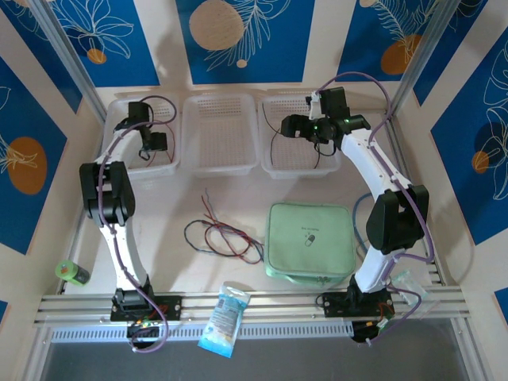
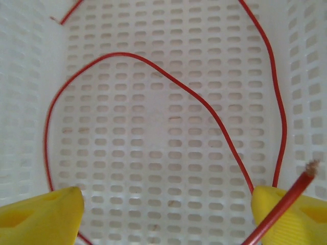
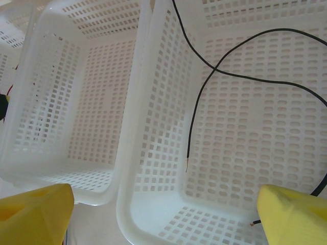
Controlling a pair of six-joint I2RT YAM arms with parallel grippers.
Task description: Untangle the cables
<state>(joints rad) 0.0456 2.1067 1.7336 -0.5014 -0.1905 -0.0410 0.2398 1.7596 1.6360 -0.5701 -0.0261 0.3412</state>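
Gaping wide, the left claw [image 2: 163,217] hangs inside the left basket [image 2: 30,102] with nothing between its yellow fingers [image 2: 46,217]. Right beneath it a red cable [image 2: 153,65] lies in loose loops on the perforated floor. The cable's bare end crosses in front of the finger at the picture's right side, and whether it touches that finger I cannot tell, but it is not pinched. The right claw [image 3: 163,217] is spread just as wide and grips nothing. It hovers over the right basket [image 3: 153,132], and a black cable [image 3: 204,76] lies alone in that basket, ahead of the claw and below it. Between the two claws stands the middle basket [image 1: 221,127].

By my judgement the task is partway done: two cables lie separated, one to a basket. What is left sits well back from both claws, toward the arm bases, on the open surface [image 1: 167,198]. It is a bundle [image 1: 225,236] of thin red, dark and blue-grey cables looped over one another, just beside a pale green pouch [image 1: 311,242]. How many strands it has is too fine to count. Those need pulling apart and, likely, dropping into baskets as well.
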